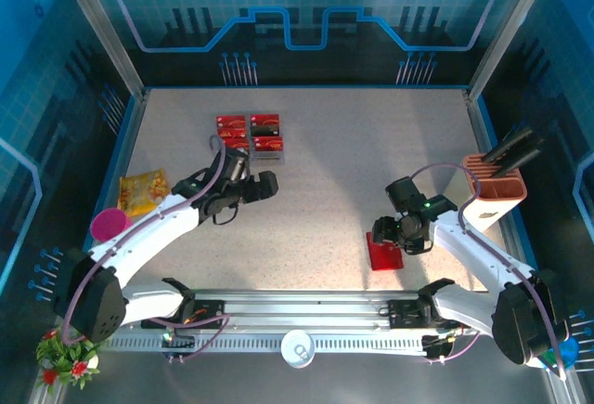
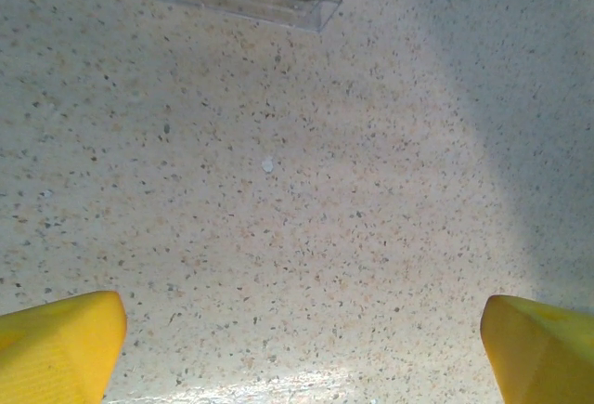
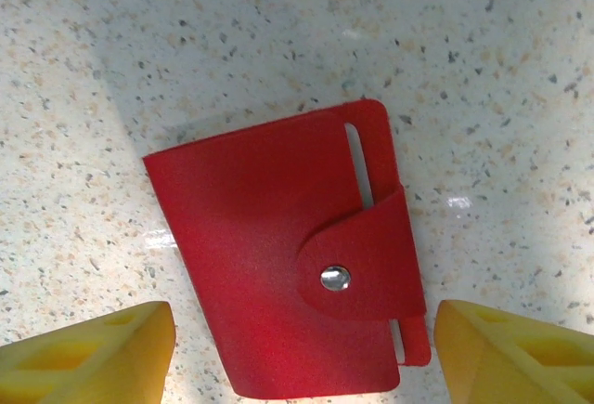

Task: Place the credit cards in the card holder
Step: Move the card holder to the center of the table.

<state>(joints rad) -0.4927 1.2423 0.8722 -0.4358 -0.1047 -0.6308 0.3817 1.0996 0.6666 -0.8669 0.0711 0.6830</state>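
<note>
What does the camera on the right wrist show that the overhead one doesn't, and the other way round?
Right wrist: a flap shut with a silver snap, with yellow fingertips at either side. Overhead: the credit cards toward the far left, a yellow snack packet and a round pink container. Both: the red card holder lying on the speckled table.

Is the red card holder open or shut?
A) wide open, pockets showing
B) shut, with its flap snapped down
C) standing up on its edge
B: the card holder lies flat and closed, its flap fastened down by the silver snap.
</note>
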